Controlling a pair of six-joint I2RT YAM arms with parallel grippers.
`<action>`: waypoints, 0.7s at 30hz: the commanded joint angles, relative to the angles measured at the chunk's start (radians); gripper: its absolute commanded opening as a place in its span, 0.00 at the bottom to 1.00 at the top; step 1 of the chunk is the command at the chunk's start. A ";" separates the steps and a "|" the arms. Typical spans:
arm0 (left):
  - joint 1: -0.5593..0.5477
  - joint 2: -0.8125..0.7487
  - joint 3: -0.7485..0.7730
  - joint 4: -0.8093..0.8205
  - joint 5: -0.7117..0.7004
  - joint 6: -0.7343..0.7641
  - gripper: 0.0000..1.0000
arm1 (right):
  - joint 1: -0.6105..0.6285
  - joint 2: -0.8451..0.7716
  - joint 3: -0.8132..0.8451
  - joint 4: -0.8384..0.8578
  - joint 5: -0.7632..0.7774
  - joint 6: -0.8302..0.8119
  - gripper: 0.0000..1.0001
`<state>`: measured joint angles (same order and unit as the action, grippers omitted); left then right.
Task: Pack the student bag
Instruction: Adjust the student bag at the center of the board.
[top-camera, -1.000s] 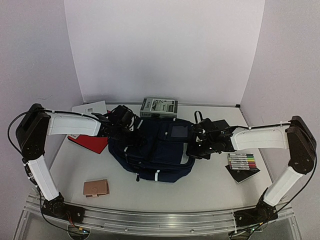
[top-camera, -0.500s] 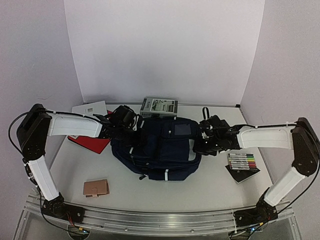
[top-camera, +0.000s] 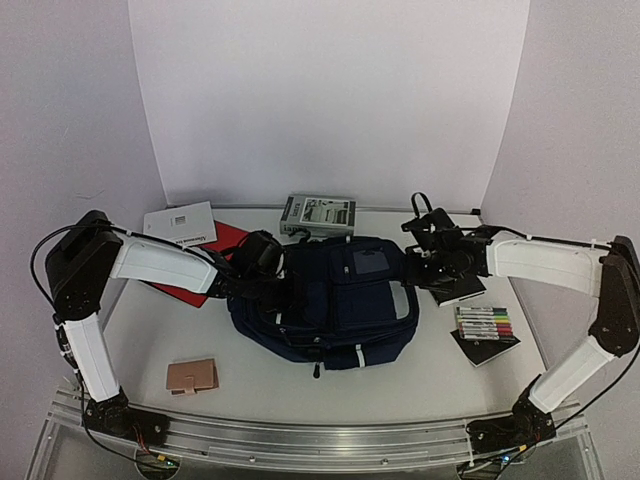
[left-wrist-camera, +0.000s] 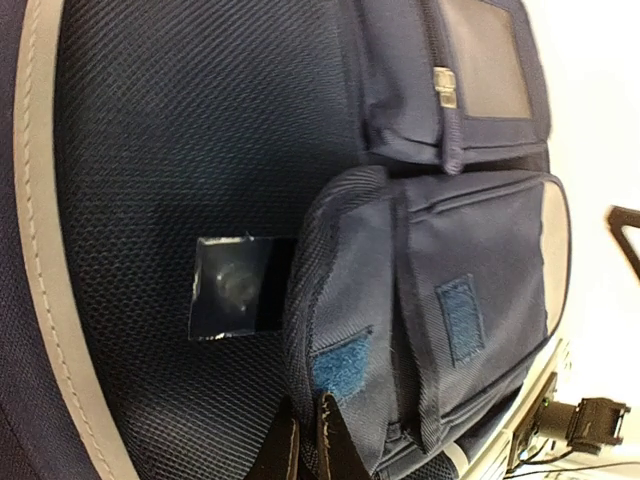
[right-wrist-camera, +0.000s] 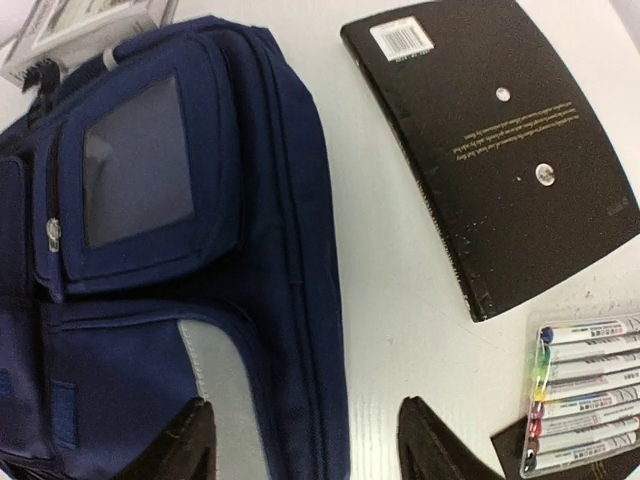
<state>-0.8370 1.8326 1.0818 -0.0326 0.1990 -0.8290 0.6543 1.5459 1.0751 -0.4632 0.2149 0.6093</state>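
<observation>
The student bag (top-camera: 335, 300), navy blue with a clear window pocket and a grey-trimmed front pocket, lies flat mid-table. My left gripper (top-camera: 278, 290) is at its left side. In the left wrist view the bag (left-wrist-camera: 200, 150) fills the frame, and the left gripper (left-wrist-camera: 303, 415) is shut on the edge of its mesh side pocket. My right gripper (top-camera: 418, 268) hovers at the bag's right rim. In the right wrist view the right gripper (right-wrist-camera: 305, 405) is open and empty, straddling the bag's (right-wrist-camera: 200, 300) edge and bare table.
A black notebook (right-wrist-camera: 490, 150) lies right of the bag, with a marker set (top-camera: 485, 325) nearer me. A tan wallet (top-camera: 191, 376) sits front left. A red folder (top-camera: 185, 290), a white booklet (top-camera: 180, 222) and a grey book (top-camera: 318, 213) lie behind and to the left.
The left gripper shut on the bag's mesh pocket. The right gripper opened, let go of the bag and drew back to the right. The bag shifted rightward, and the right gripper's move uncovered the black notebook.
</observation>
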 joint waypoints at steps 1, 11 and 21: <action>0.017 0.016 -0.021 0.029 -0.025 -0.064 0.00 | 0.123 0.005 0.132 -0.109 0.122 0.012 0.69; 0.019 -0.016 -0.063 0.019 -0.063 -0.086 0.00 | 0.318 0.306 0.345 -0.139 0.153 0.045 0.73; 0.019 -0.037 -0.078 0.023 -0.070 -0.085 0.00 | 0.375 0.493 0.471 -0.199 0.212 0.043 0.75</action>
<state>-0.8310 1.8358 1.0240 0.0189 0.1832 -0.9157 1.0114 1.9962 1.4710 -0.6087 0.3547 0.6407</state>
